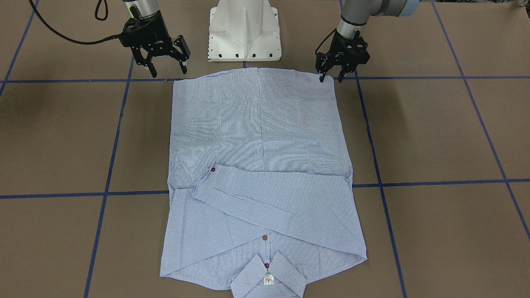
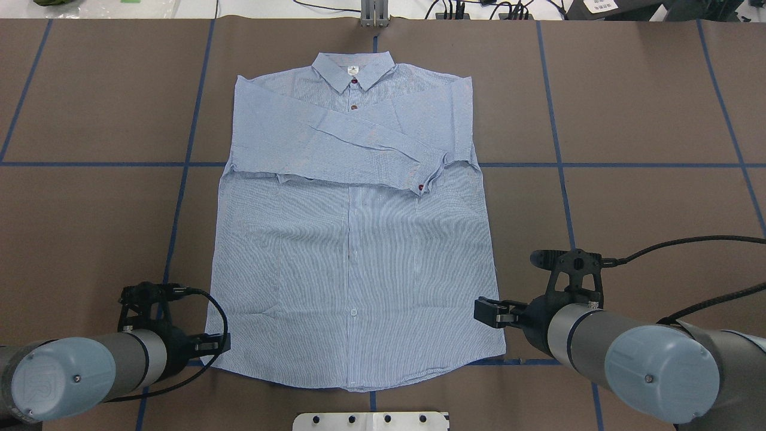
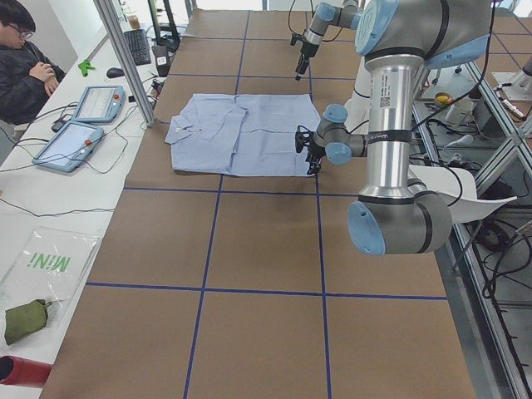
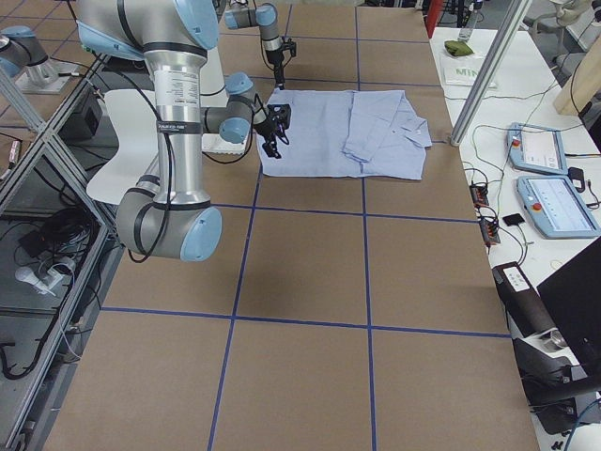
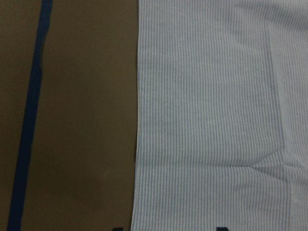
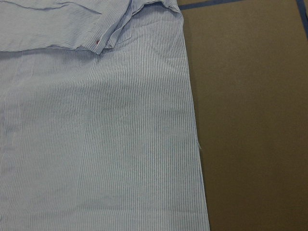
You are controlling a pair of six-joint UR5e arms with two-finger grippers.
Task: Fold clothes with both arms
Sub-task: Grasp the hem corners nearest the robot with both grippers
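Note:
The light blue striped shirt lies flat on the brown table, front up. Both sleeves are folded across the chest and the collar is at the far side from the robot. My left gripper is open, fingers pointing down just over the hem corner on my left. In the left wrist view the shirt's side edge runs up between two fingertips that barely show at the bottom. My right gripper is open and empty, hovering just outside the other hem corner. The right wrist view shows shirt and bare table only.
The white pedestal base stands just behind the hem. Blue tape lines cross the brown table. A person sits at a side desk with tablets. A metal post stands near the collar end.

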